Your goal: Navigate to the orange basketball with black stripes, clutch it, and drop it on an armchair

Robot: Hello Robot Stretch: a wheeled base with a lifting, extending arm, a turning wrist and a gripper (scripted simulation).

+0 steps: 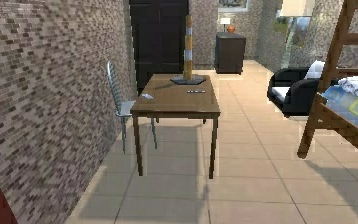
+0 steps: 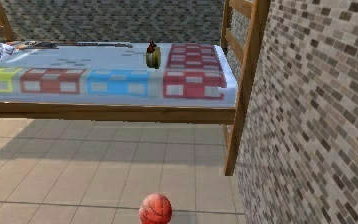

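Note:
An orange-red ball with dark stripes, the basketball (image 2: pixel 155 209), lies on the tiled floor at the bottom of the arm side view, just below the foot of a bed. A black armchair (image 1: pixel 296 93) with a light cushion stands at the forward view's right, beyond the bed's wooden post.
A wooden table (image 1: pixel 175 101) with a tall striped traffic post (image 1: pixel 187 50) stands ahead, a wire chair (image 1: pixel 118 95) at its left by the brick wall (image 1: pixel 47 90). A wooden bunk bed (image 2: pixel 117 80) with patchwork cover carries a small green thing (image 2: pixel 153 56). A dark cabinet (image 1: pixel 230 52) stands far back. Brick wall (image 2: pixel 312 120) at right.

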